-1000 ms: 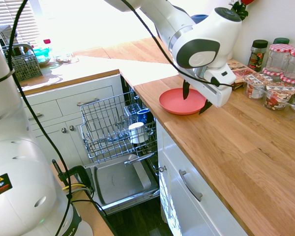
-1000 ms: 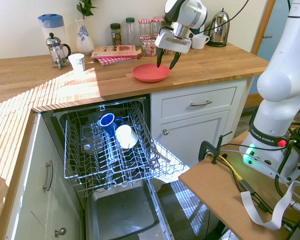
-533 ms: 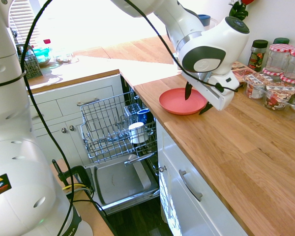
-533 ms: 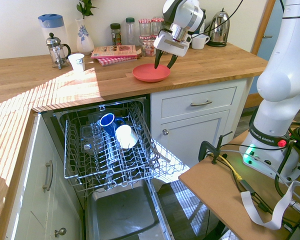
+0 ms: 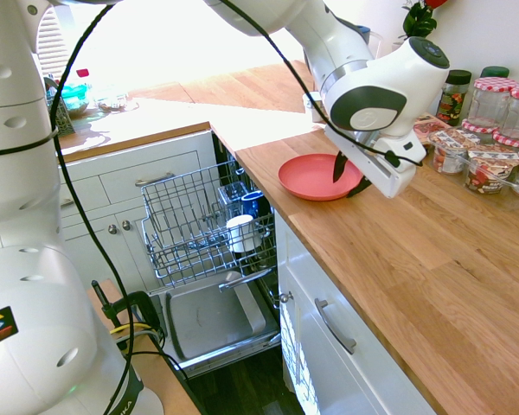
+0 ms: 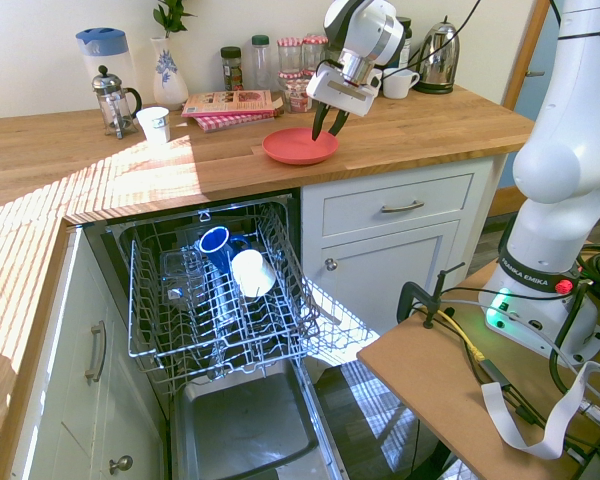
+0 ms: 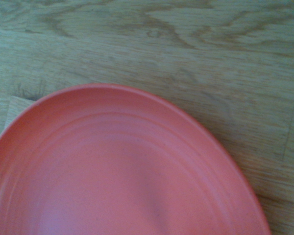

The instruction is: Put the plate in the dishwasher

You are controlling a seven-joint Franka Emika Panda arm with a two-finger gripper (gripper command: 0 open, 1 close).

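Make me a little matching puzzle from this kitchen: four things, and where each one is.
Things:
1. Red plate
2. White cup with blue mug beside it
3. Steel kettle
4. French press

Places:
A. On the counter, just left of a small white cup in the second exterior view
B. Flat on the counter, by the gripper
C. At the counter's far right end
D. In the dishwasher's wire rack

Pairs: 1-B, 2-D, 3-C, 4-A

In the second exterior view, the red plate (image 6: 299,146) lies on the wooden counter (image 6: 420,128) above the open dishwasher (image 6: 230,320) — the gripper (image 6: 326,138) at the plate's rim, the magazines (image 6: 230,104) behind the plate, and the kettle (image 6: 439,60) well beyond it to the right.
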